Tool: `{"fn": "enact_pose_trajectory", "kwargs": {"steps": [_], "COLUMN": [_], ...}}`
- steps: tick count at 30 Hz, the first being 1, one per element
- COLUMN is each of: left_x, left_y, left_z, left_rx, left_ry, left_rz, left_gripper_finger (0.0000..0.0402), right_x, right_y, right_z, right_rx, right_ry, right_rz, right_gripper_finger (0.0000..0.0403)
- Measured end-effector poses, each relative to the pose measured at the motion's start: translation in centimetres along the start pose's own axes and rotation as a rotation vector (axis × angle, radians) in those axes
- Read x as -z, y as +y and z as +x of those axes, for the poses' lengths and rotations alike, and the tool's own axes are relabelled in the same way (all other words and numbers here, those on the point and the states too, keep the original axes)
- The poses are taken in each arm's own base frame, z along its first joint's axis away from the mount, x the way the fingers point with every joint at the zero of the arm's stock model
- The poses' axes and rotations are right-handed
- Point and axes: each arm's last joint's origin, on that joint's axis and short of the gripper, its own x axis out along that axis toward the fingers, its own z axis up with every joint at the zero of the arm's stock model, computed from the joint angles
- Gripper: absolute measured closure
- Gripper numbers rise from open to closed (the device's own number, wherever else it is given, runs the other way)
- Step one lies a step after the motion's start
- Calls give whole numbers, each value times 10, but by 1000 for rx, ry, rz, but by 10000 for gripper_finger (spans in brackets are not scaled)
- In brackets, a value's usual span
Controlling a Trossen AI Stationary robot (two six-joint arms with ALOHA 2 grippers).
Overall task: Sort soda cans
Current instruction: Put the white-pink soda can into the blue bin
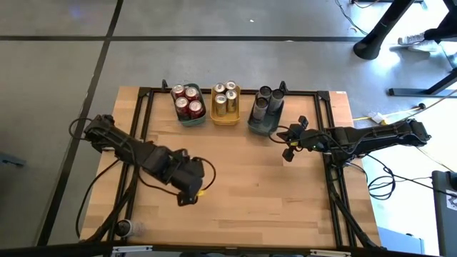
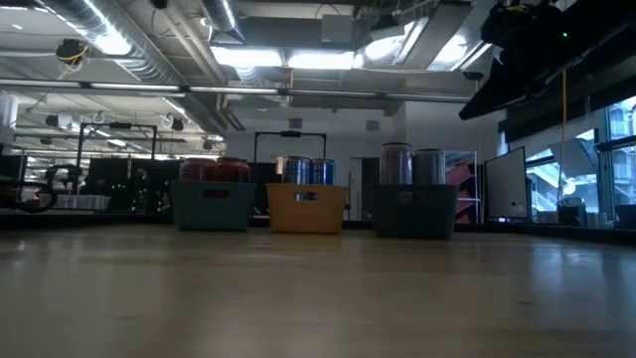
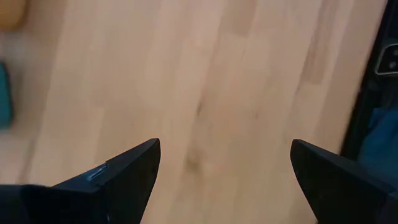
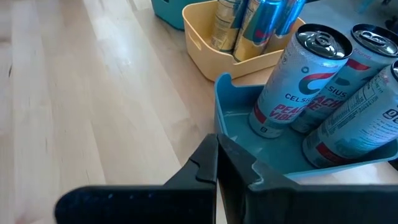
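All but one of the soda cans stand in three trays lined up along the table's far edge. Four red cans [image 1: 188, 101] fill the teal tray [image 1: 180, 116] on the left of the row. Four gold cans [image 1: 226, 97] stand in the yellow tray [image 1: 227, 120] in the middle. Three silver-grey cans [image 1: 270, 95] stand at the back of the grey-blue tray [image 1: 261, 127] on the right, leaving its near part bare.

The right gripper [image 1: 288, 140] hangs just beside the near right corner of the grey-blue tray. In its wrist view its fingers [image 4: 217, 168] are pressed together, holding nothing, with the tray's rim right in front of them.

The left gripper [image 1: 187, 191] hangs over bare wood [image 1: 257, 185] toward the near left of the table, well apart from the trays. Its fingers [image 3: 124, 174] are spread wide with only tabletop between them.
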Motion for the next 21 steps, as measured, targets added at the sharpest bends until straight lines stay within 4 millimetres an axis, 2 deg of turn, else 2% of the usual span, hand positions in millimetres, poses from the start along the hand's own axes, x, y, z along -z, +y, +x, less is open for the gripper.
{"fn": "enact_pose_trajectory", "kwargs": {"steps": [8, 14, 21], "left_x": [35, 62, 90], "left_y": [-22, -39, -56], "left_z": [-9, -18, -28], "left_rx": [-23, -20, 0], "left_ry": [81, 103, 110], "left_rz": [-38, 0, -47], "left_gripper_finger": [54, 54, 54], "right_x": [0, 1, 3], "right_y": [0, 0, -1], "right_z": [0, 0, 0], "right_rx": [-1, 0, 6], "right_ry": [1, 6, 32], "right_rz": [-1, -4, -19], "right_gripper_finger": [397, 397, 397]}}
